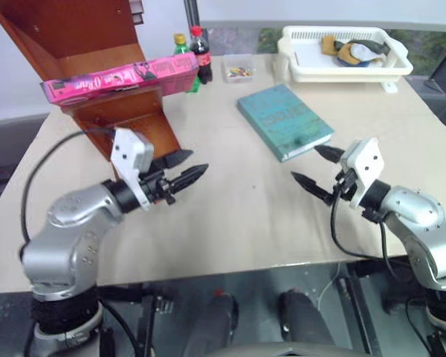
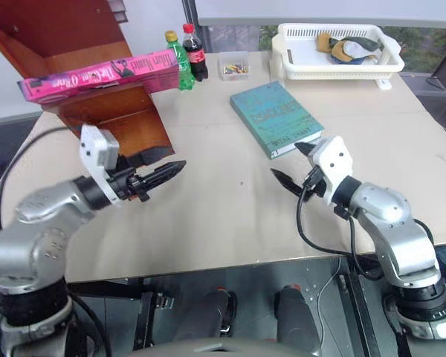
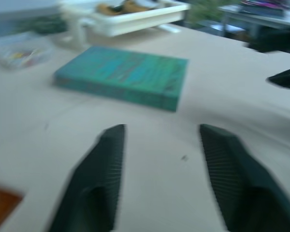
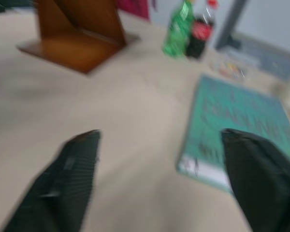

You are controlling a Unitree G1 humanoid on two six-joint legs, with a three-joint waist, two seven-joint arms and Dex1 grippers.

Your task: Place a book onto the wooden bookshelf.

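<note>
Pink book (image 1: pixel 123 76): upper left of frame, lying flat on wooden bookshelf (image 1: pixel 97 44), above and apart from left gripper (image 1: pixel 184 172). Left gripper: fingers spread, empty. Right gripper (image 1: pixel 312 168): centre right, fingers spread, empty, near teal book (image 1: pixel 284 119).

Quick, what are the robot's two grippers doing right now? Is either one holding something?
Left gripper: open, holding nothing.
Right gripper: open, holding nothing.
</note>
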